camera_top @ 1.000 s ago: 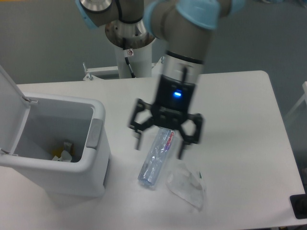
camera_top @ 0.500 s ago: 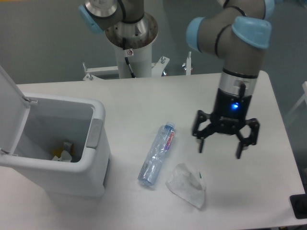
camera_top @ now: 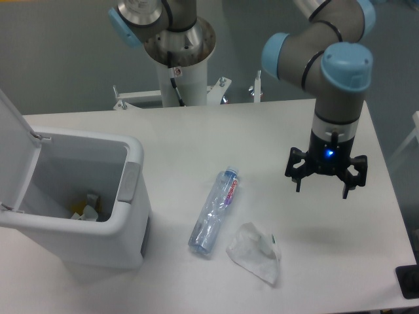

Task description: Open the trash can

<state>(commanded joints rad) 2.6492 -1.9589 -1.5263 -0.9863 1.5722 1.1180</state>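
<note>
From the fixed cam I've got the bin [camera_top: 78, 216] sitting at the desk's front-left corner, big white box w/ rounded corners, and its lid [camera_top: 14, 147] is already swung up, standing near upright along the bin's left side at the pic's left edge. The grey latch [camera_top: 128, 181] shows on the bin's right rim, facing the middle of the desk. Inside I can see a few scraps of rubbish at the bottom, something yellow among them, too small to name. The gripper [camera_top: 325, 188] hangs above the desk [camera_top: 177, 140] near its right edge, about midway between back and front, well apart from the bin; fingers point down and are spread wide w/ nothing between them, a blue light glowing on the wrist just above. The arm [camera_top: 327, 59] runs up from it, grey tubes w/ light-blue joint caps, back toward the white post [camera_top: 182, 75] at the desk's back edge. Around mid-desk, toward the front edge, a crushed clear bottle [camera_top: 213, 211] lies on its side, cap end pointing to the back, red print on its label. Just beside its lower end, to the right, lies a crumpled clear wrapper [camera_top: 256, 252], close to the bottle but I can't tell if they touch. Both are left of the gripper and nearer the front edge.
</note>
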